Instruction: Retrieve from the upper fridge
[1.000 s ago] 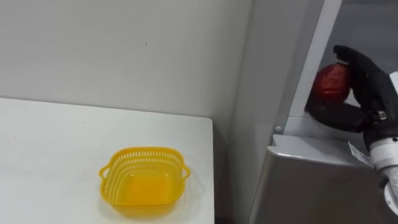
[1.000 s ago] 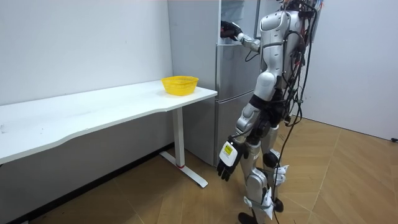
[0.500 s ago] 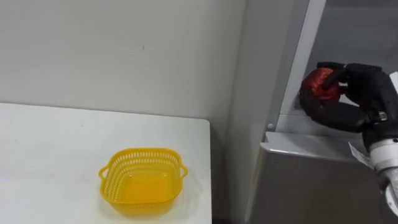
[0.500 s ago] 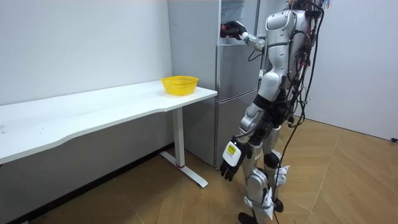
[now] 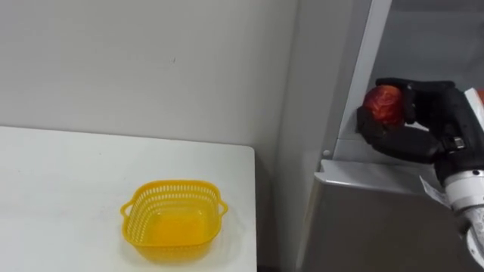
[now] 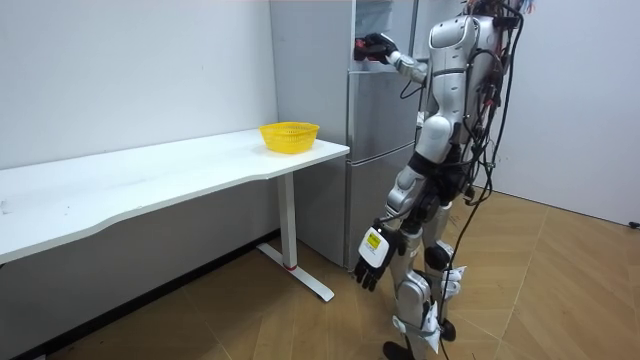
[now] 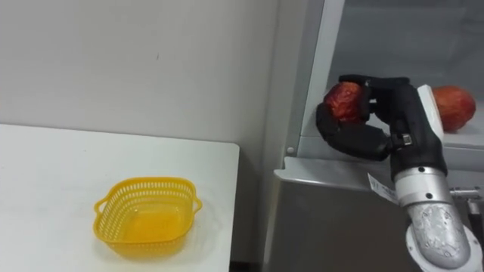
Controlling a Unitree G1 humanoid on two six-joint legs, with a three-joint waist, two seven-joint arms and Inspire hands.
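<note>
My right hand [image 5: 420,119] [image 7: 376,119] is shut on a red round fruit [image 5: 383,105] [image 7: 345,100], held at the front edge of the open upper fridge compartment [image 7: 393,45]. A second red fruit [image 7: 454,107] lies on the fridge shelf behind the hand. In the room view I stand upright facing the grey fridge [image 6: 372,150], with my right hand [image 6: 372,47] raised to its upper section and my left hand [image 6: 368,260] hanging open by my thigh.
A yellow mesh basket [image 5: 175,220] [image 6: 289,135] sits empty near the right end of the white table [image 5: 53,196], left of the fridge. The closed lower fridge door [image 5: 370,227] lies below my hand. A plain wall stands behind the table.
My right hand has closed its fingers on the red fruit, which has hardly moved against the fridge. The view has shifted a little.
</note>
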